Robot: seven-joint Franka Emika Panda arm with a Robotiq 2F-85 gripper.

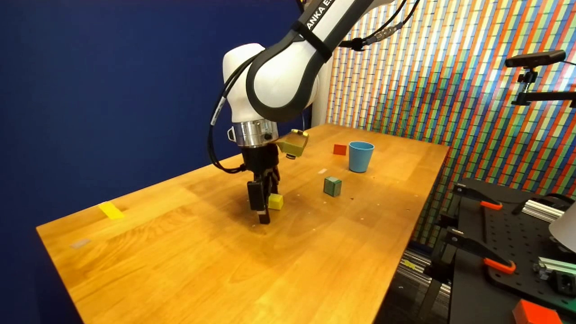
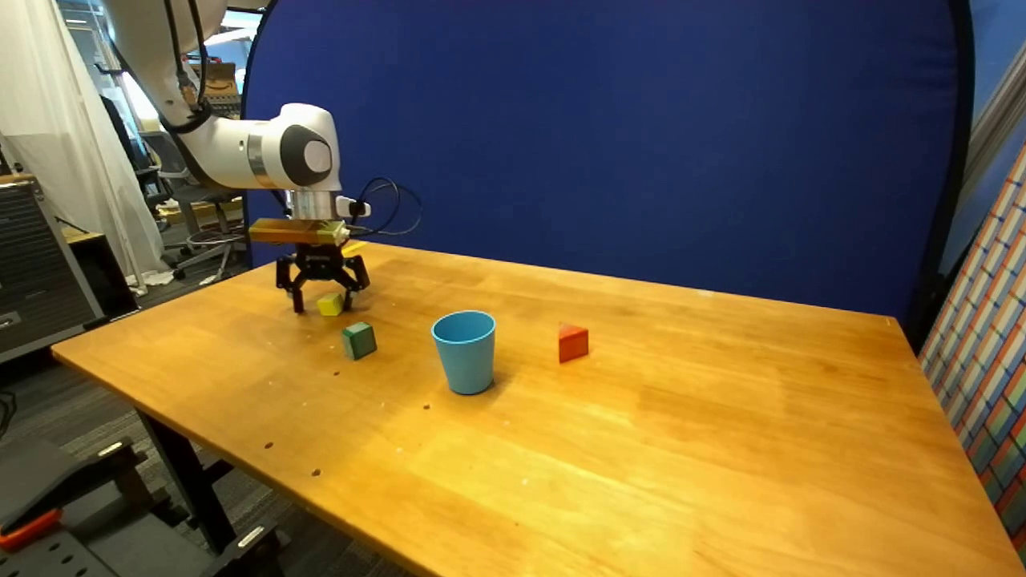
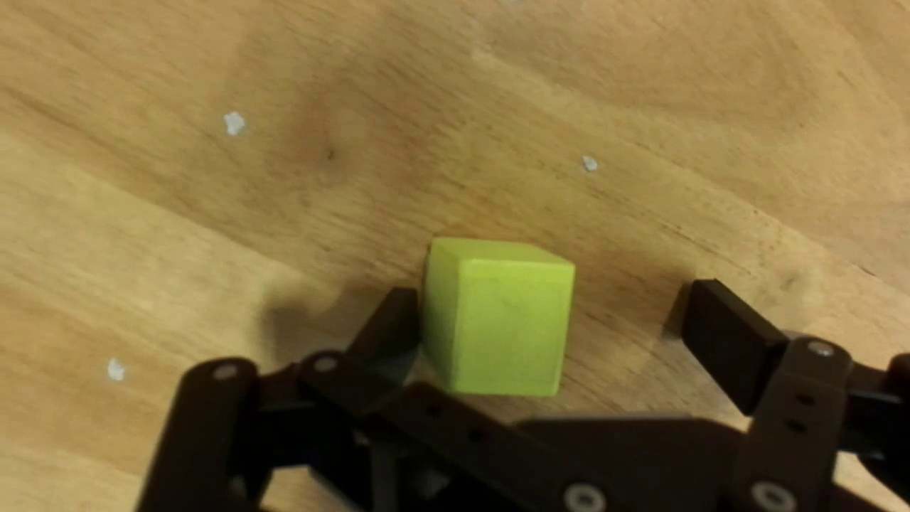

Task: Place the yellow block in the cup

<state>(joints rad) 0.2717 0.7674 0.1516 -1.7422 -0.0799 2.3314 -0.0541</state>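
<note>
The yellow block (image 1: 276,202) is a small cube on the wooden table. It also shows in an exterior view (image 2: 329,304) and in the wrist view (image 3: 508,327). My gripper (image 3: 553,297) is open and low over the table, with its fingers on either side of the block. In the wrist view the left finger is very close to the block or touching it; a clear gap separates the block from the right finger. The light-blue cup (image 2: 467,361) stands upright on the table, apart from the gripper, and shows in an exterior view (image 1: 360,157). Its inner bottom is hidden.
A green-grey block (image 2: 359,341) lies between the gripper and the cup. A red block (image 2: 573,343) lies beyond the cup. A flat yellow tape strip (image 1: 111,210) is on the table near the blue backdrop (image 1: 112,90).
</note>
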